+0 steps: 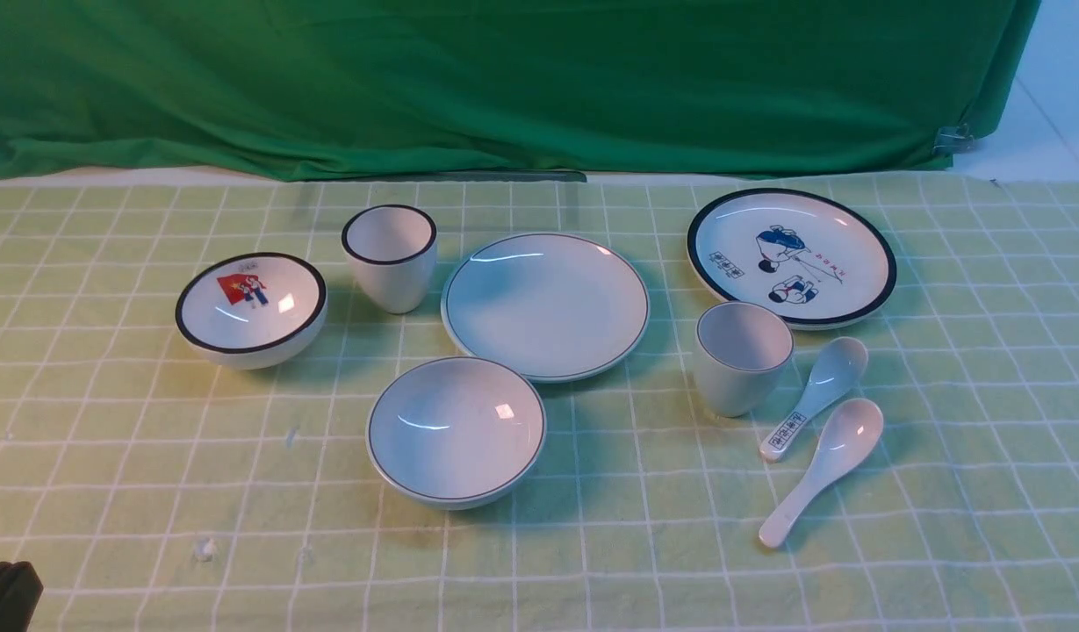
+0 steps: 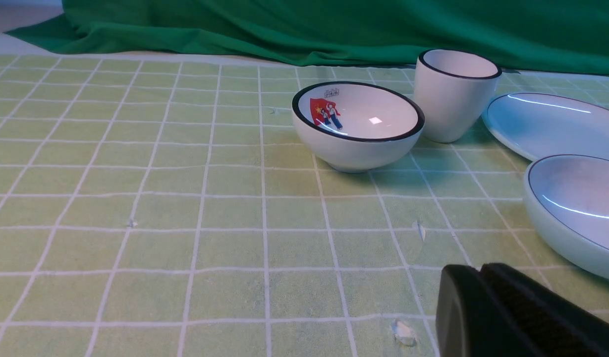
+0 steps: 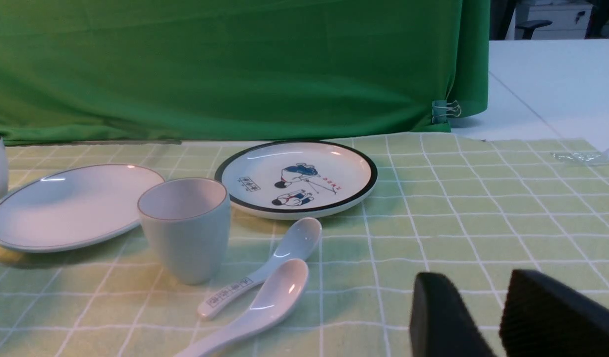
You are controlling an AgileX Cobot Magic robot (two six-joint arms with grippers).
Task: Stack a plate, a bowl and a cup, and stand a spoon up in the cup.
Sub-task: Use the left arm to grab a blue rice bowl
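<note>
Currently nothing stacked. Left gripper (image 2: 480,271) jaws pressed together, empty; right gripper (image 3: 475,285) jaws partly apart, empty. Risk: printed spoon (image 1: 811,399) just beside plain spoon (image 1: 824,470) invites wrong pick.

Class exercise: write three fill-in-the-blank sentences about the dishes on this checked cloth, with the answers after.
The white thick-black-rimmed ceramic bowl holds a mainly ____ picture.
The round white plate with blue cartoon figures has a thick ____ rim.
The white ceramic spoon with printed characters lies between the plain white ceramic spoon and the plain pale bluish ____.
Answers: red; black; cup.
</note>
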